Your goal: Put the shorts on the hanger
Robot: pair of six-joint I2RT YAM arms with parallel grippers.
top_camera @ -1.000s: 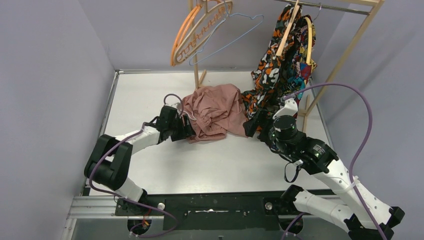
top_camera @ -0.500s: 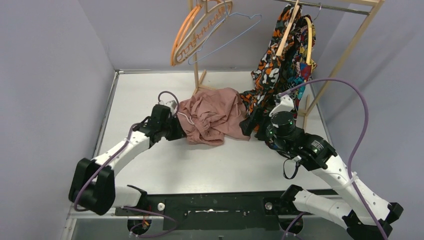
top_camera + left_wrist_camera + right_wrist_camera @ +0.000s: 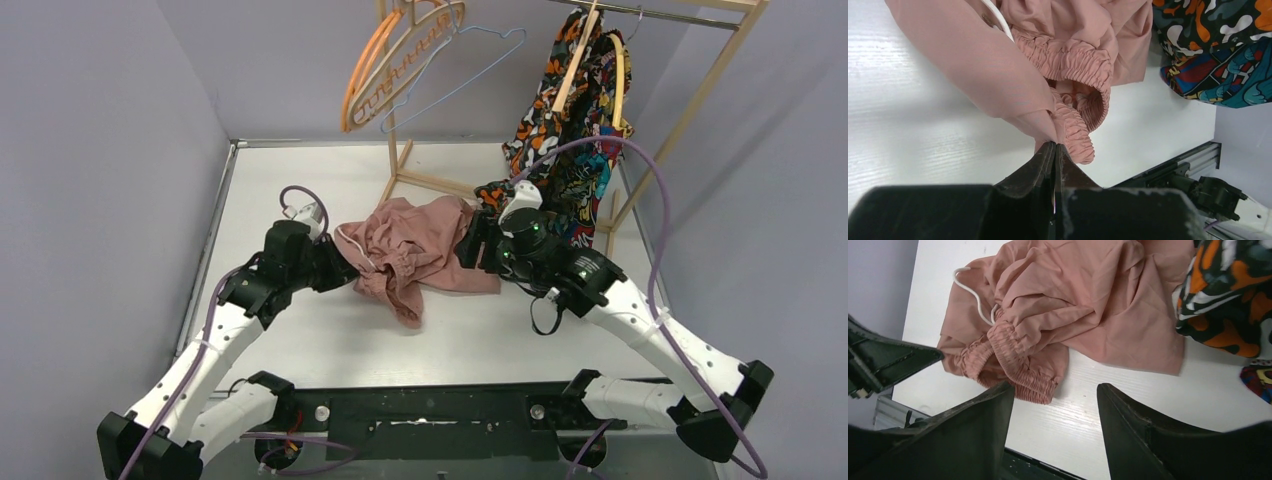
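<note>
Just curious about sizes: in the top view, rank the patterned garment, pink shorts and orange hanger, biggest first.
1. Patterned garment, though hanging higher may flatter it.
2. Pink shorts, close behind.
3. Orange hanger, clearly smallest.

**Pink shorts lie crumpled below blue wire hanger**

The dusty-pink shorts [image 3: 415, 255] lie bunched in a loose heap near the middle of the white table [image 3: 300, 180]. Their gathered elastic waistband [image 3: 1083, 60] is folded over on itself, and a thin white drawstring [image 3: 973, 295] loops out on the left side. One flap of fabric trails toward the near edge. Well apart, up at the back, the thin light-blue wire hanger [image 3: 452, 84] hangs tilted on the wooden rack [image 3: 392, 150].
</note>
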